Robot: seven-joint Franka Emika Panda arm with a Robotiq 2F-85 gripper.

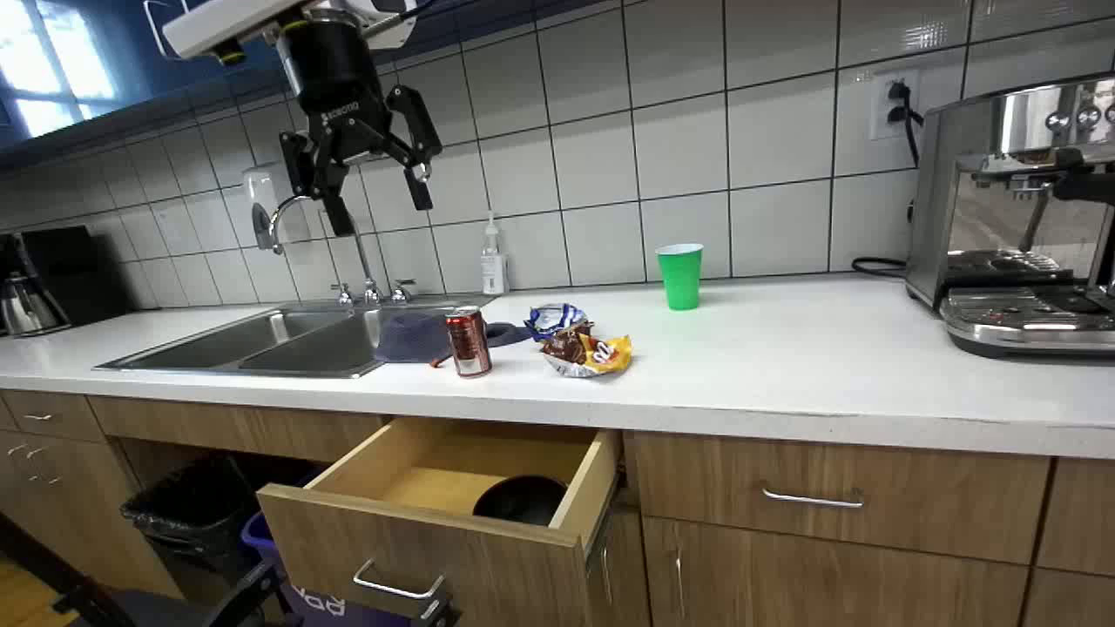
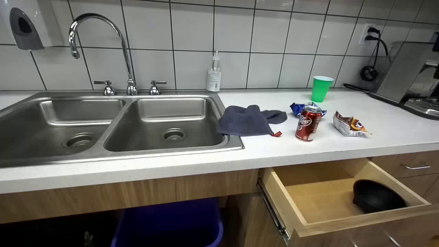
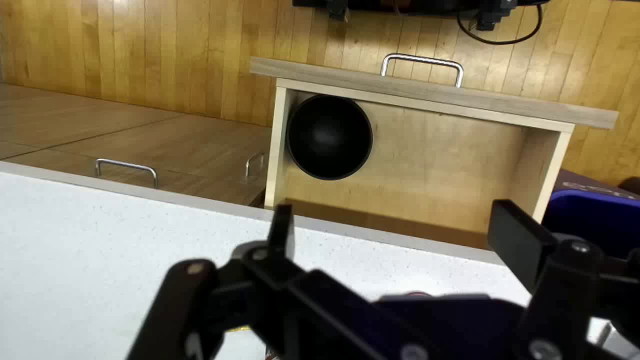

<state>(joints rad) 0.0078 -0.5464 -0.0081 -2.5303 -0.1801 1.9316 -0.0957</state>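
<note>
Basically, the fingers [image 1: 420, 190] are spread wide with nothing between them, hanging well above the desk [image 1: 836, 366] and touching nothing. Closest thing below looks to be the red soda can [image 2: 308, 124], upright near the desk's front edge; depth is hard to judge. A blue wrapper [image 1: 555, 320] and a yellow-brown wrapper [image 1: 585, 350] lie near it, a dark cloth [image 2: 245, 120] on its other side, partly over the rim of the sink [image 2: 115, 125]. Underneath, a drawer [image 1: 488, 557] is pulled out, black bowl [image 3: 330, 137] in a front corner.

Risks: can is the tippy one. An off-centre descent would likely knock it over, and that near the edge it could roll into the drawer; can't tell if it's full, so a spill is possible. Too hard a squeeze might dent it. Wrappers look thin and crumpled, so a pinch set too high would probably close on air, or one set badly just shove them along. A low sweep could snag the cloth. Wrist view is mostly blocked at the bottom by the fingers' own links, so aiming there would be near blind. A tilted approach past the edge could bump the drawer walls.
</note>
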